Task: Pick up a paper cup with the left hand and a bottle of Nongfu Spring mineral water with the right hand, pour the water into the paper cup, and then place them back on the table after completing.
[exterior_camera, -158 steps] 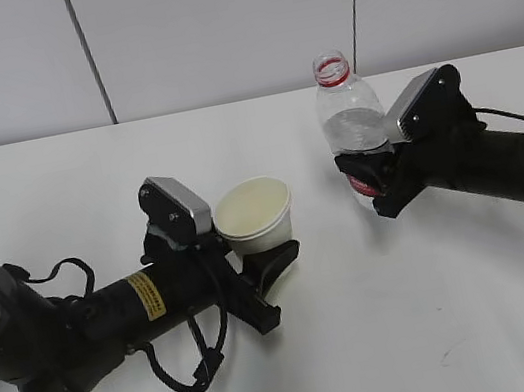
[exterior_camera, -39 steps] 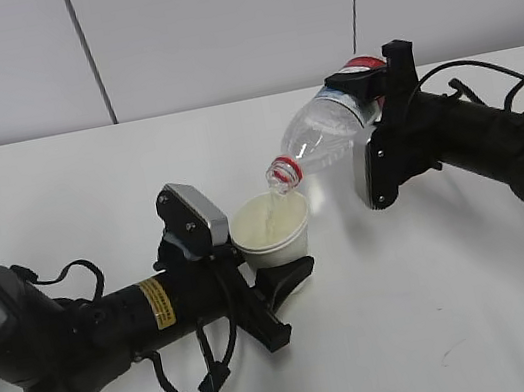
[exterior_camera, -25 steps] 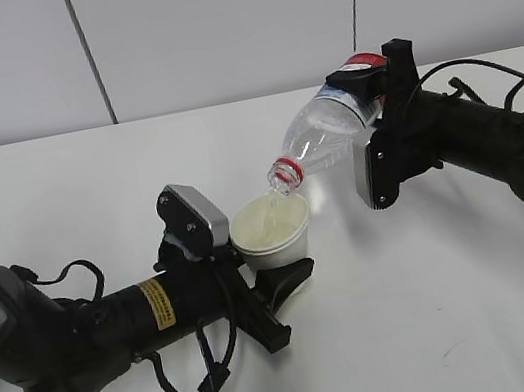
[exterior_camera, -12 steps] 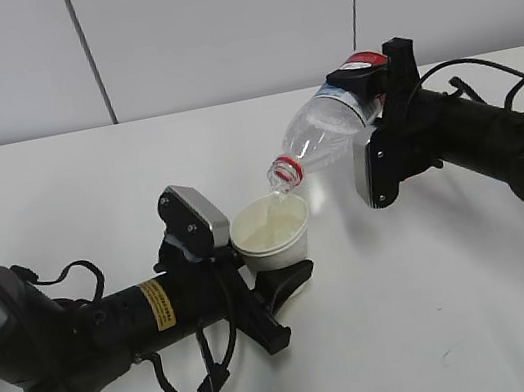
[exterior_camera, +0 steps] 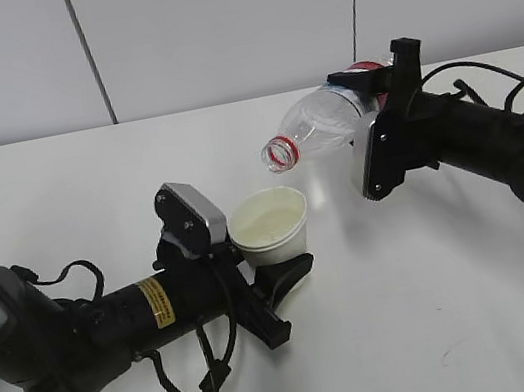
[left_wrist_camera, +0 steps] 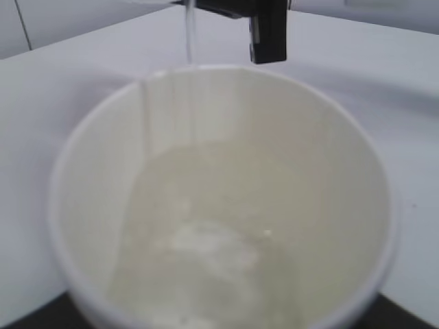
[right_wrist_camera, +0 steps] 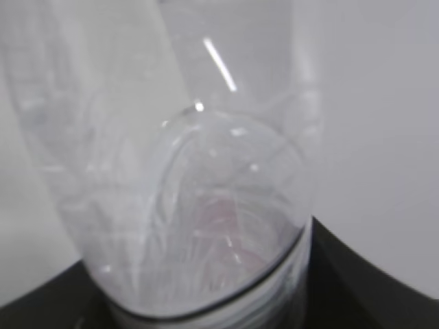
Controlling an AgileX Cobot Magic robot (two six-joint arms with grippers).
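Lots of free white table [exterior_camera: 444,306] here. The whole front right is bare apart from a tiny dark scuff [exterior_camera: 452,353], and the back strip up to the wall is open too. The only crowded bit is the middle.

The left hand [exterior_camera: 277,290] has its fork clamped round the cup [exterior_camera: 270,227], which stands upright just left of centre. In the left wrist view the cup [left_wrist_camera: 219,205] fills nearly the whole shot, with water [left_wrist_camera: 206,253] pooled in the bottom and a thin stream [left_wrist_camera: 190,31] coming down at the far rim.

The right hand [exterior_camera: 382,99] is gripping the bottle [exterior_camera: 316,126] at its base end, and the bottle lies close to flat in the air. Its red-ringed mouth [exterior_camera: 281,153] points left, above and a bit right of the cup, not touching it. In the right wrist view, the clear bottle [right_wrist_camera: 185,192] sits wedged between the black fingers.

Compared with half a second ago, the bottle neck has come up. The mouth was dipped right over the cup rim, and now there's a clear gap between them. The cup and left arm haven't budged.
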